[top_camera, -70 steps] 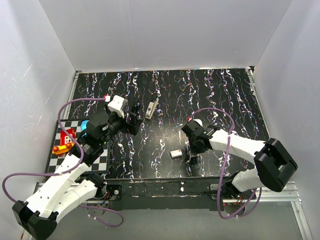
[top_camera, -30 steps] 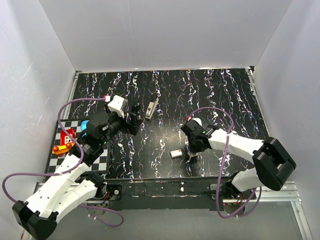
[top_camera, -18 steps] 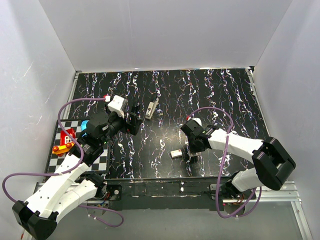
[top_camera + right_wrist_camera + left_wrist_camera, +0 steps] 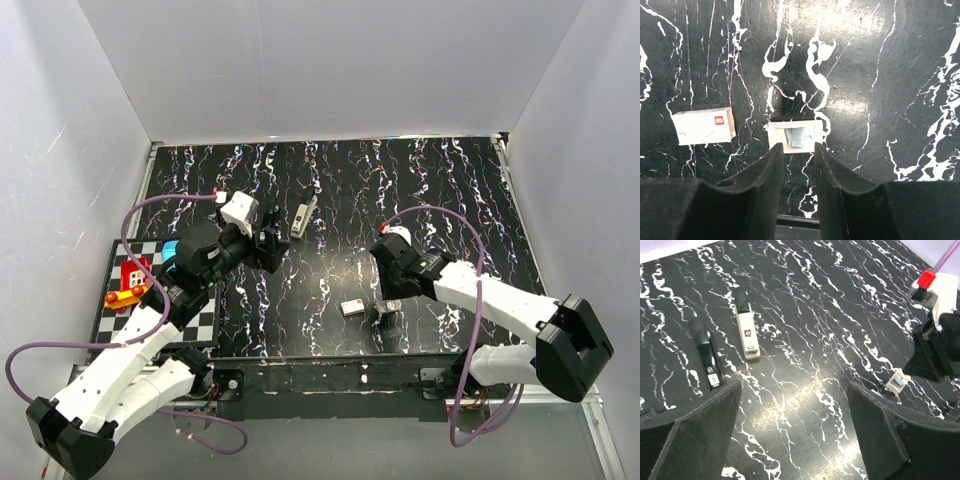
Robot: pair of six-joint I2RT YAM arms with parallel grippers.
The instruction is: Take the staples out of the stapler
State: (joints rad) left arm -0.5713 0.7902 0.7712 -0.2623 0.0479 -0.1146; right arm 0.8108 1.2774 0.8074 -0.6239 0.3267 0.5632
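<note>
Black right fingers [image 4: 756, 200] narrowly apart, empty

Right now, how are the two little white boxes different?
The closed box has a red label; the open box shows grey staples inside. The closed box lies off to one side; the open box sits just ahead of the right gripper. Both are pale rectangles flat on the black table.

The white box's [image 4: 703, 125] small red label is unreadable.

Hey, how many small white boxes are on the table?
2. A closed box lies left of an open one holding staples, just beyond the right end effector.
</note>
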